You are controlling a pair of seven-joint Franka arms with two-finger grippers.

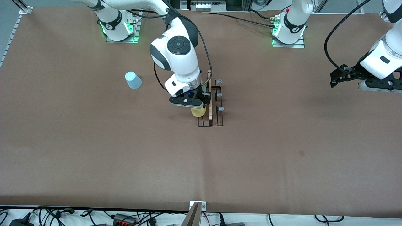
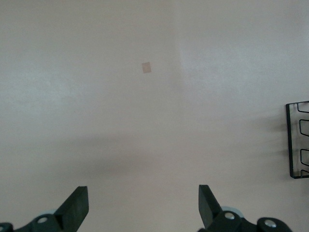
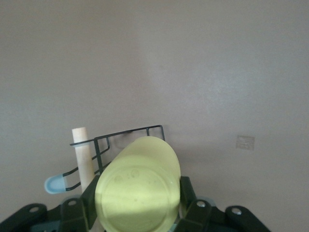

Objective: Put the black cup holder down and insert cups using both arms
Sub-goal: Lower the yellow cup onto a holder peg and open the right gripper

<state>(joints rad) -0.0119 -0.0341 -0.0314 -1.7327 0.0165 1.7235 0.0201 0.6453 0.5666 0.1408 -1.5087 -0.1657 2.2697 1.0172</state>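
My right pincer (image 1: 197, 105) grips the yellow cup (image 1: 198, 112) over the rack (image 1: 216, 121), beside its wooden rod (image 1: 209, 94). The blue cup (image 1: 133, 80) lies on the table (image 1: 94, 150) toward nine o'clock. My left pincer (image 2: 144, 205) waits released over bare table.

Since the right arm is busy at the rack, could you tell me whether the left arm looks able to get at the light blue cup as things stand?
Probably not easily. The left gripper hangs open at its own end of the table, and the light blue cup lies toward the right arm's end, with the right gripper, yellow cup and black cup holder between them.
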